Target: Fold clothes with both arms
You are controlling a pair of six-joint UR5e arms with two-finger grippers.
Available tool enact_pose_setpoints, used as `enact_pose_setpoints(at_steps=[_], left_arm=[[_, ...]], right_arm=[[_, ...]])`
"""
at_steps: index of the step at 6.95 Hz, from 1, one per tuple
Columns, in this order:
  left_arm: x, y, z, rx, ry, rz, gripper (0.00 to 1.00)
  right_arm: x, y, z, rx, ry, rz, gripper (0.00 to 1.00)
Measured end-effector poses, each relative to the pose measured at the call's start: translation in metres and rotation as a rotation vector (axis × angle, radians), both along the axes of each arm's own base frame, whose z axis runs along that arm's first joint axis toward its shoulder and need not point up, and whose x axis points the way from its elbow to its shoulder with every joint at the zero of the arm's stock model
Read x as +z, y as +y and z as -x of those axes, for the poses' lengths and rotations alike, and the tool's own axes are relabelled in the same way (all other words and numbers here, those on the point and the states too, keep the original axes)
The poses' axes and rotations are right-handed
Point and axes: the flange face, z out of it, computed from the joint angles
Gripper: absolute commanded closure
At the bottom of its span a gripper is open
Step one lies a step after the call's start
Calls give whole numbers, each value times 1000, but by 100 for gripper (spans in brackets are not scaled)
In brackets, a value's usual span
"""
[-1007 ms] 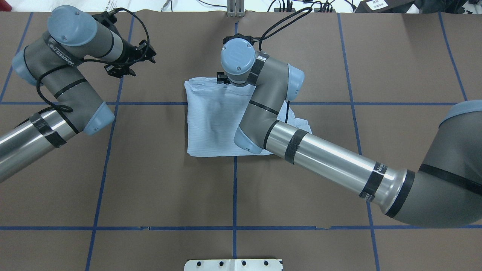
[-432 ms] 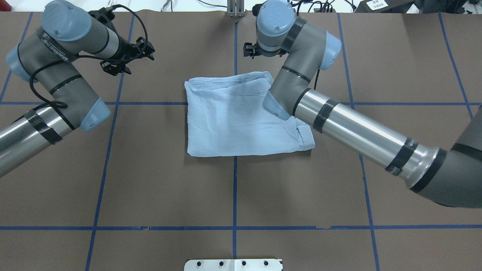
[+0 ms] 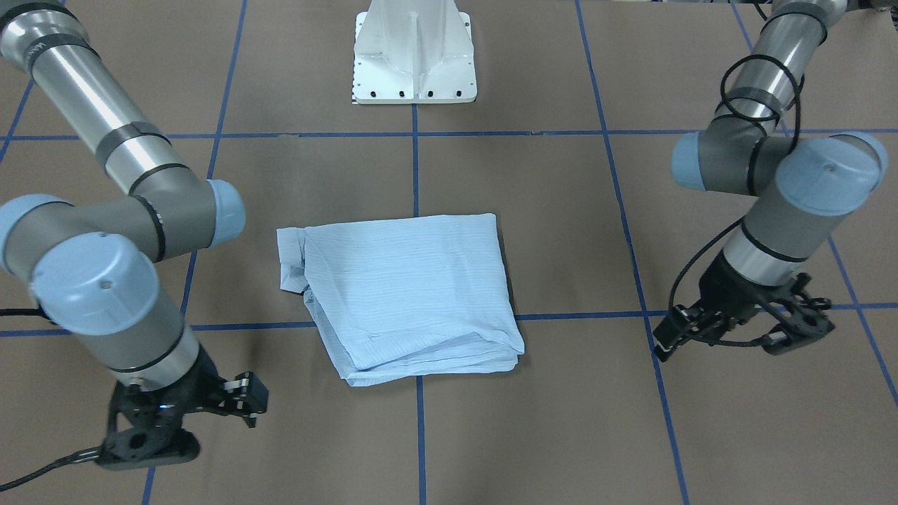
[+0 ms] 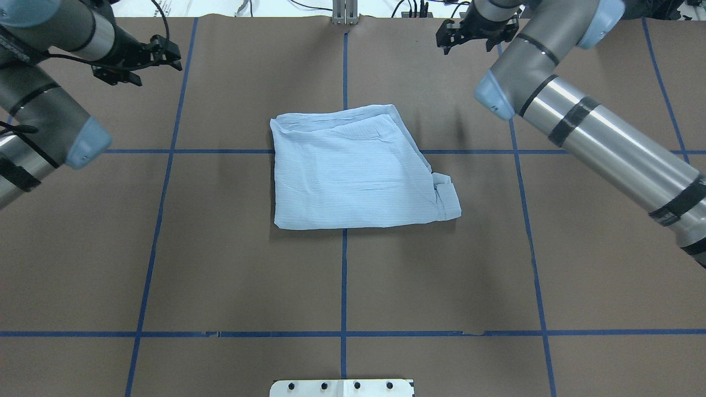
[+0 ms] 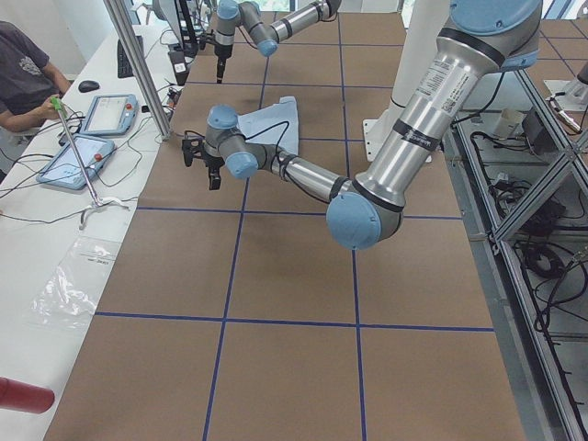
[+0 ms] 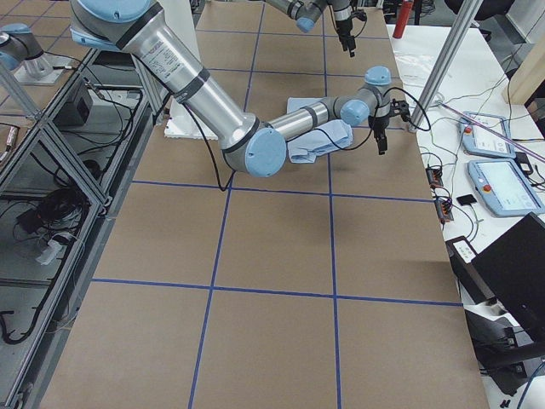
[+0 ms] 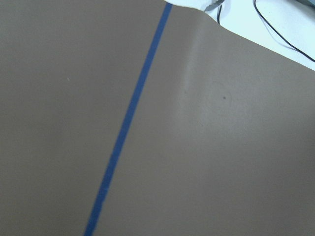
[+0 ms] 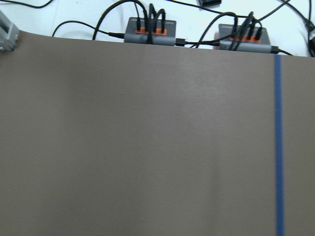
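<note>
Overhead exterior view: the left gripper (image 4: 144, 65) hangs over the far left part of the table (image 4: 220, 264), its jaws spread and empty. The right gripper (image 4: 466, 39) hangs near the far edge on the right, its jaws likewise parted with nothing between them. Both are well apart from the shirt (image 4: 353, 176), one to each side of it. Each wrist view takes in brown table cover, a blue tape line (image 7: 125, 128) and a white surface with cables beyond; the right one also catches two grey cable hubs (image 8: 150, 30) just past the table's edge. The light-blue shirt lies flat at the middle of the table as a folded, roughly four-sided pack with layered edges along its far side, resting across the crossing of the tape lines. A small bunched bit of fabric (image 4: 448, 194) sticks out at its near right corner.
</note>
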Motion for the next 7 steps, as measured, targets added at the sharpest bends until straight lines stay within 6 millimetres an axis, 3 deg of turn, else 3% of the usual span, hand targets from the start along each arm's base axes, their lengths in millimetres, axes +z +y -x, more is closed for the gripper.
enact_pose_setpoints(at_steps=[2, 5, 6, 7], left_arm=[[45, 4, 98, 91, -80, -142, 1], [135, 39, 235, 223, -239, -323, 0], [159, 54, 266, 227, -261, -326, 0], [175, 66, 279, 230, -260, -319, 0]], right_arm=[[39, 12, -100, -38, 52, 13, 0], [142, 57, -240, -113, 40, 21, 0], [177, 75, -286, -136, 3, 33, 0], [210, 97, -319, -136, -33, 60, 0]])
